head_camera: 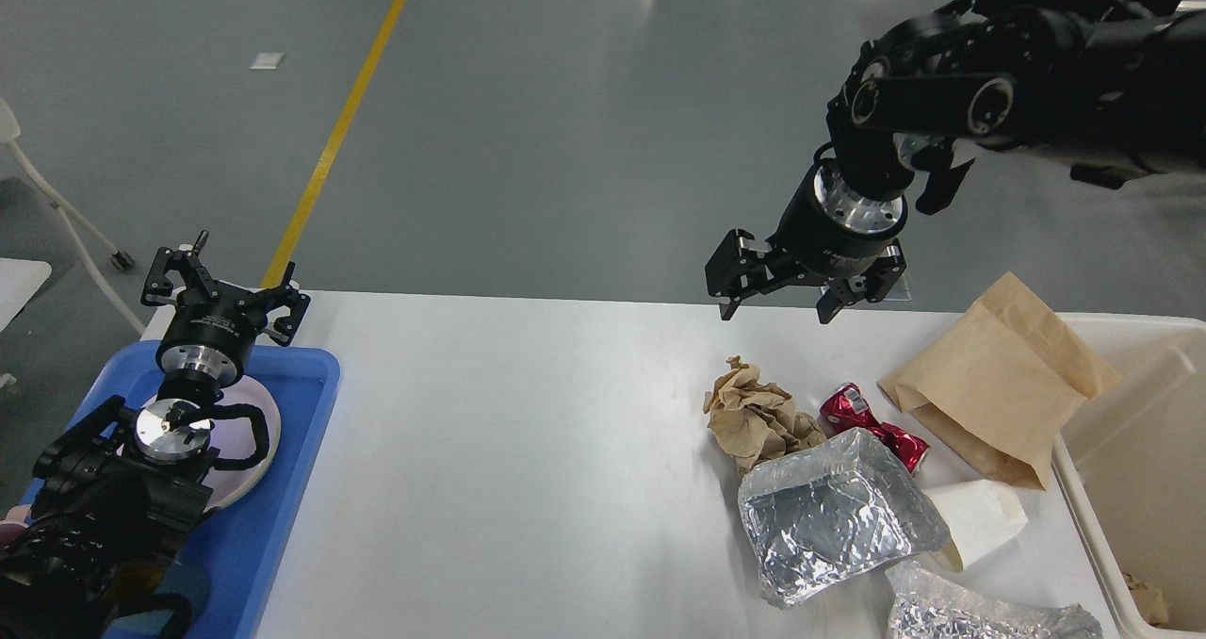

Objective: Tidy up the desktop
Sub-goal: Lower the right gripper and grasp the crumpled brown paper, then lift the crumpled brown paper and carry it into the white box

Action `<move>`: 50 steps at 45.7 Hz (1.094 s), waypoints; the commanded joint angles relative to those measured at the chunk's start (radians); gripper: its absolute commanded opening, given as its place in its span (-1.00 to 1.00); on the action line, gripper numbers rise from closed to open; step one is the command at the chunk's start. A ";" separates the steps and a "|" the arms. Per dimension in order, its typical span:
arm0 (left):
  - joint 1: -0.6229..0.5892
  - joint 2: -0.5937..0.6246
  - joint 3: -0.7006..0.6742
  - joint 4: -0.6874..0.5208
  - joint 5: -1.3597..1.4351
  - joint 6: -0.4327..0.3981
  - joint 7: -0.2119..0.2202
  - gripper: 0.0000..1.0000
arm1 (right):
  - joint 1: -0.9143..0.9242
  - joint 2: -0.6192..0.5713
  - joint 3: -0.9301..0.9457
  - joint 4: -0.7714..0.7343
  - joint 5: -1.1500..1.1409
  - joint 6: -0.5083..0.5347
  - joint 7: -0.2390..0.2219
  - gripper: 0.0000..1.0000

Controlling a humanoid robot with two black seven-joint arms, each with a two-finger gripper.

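The white desktop (pixel 528 450) fills the lower view. On its right lie a crumpled brown paper ball (pixel 754 417), a crushed red can (pixel 871 422), a brown paper bag (pixel 1003 385), a foil tray (pixel 834 516), a white paper cup (pixel 980 516) and a second foil piece (pixel 980 611). My right gripper (pixel 777 300) is open and empty, hanging above the desktop's far edge, above and behind the paper ball. My left gripper (pixel 226 286) is open and empty over the far end of the blue tray (pixel 283 488).
A cream-white bin (pixel 1145 450) stands at the right edge with a bit of brown paper inside. A pale plate (pixel 254 441) lies in the blue tray under my left arm. Grey floor with a yellow line lies beyond the table.
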 commanded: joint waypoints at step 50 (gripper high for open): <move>0.000 0.000 0.000 0.000 0.000 0.000 0.001 0.93 | -0.713 0.227 0.000 -0.603 0.002 -0.282 -0.031 -0.91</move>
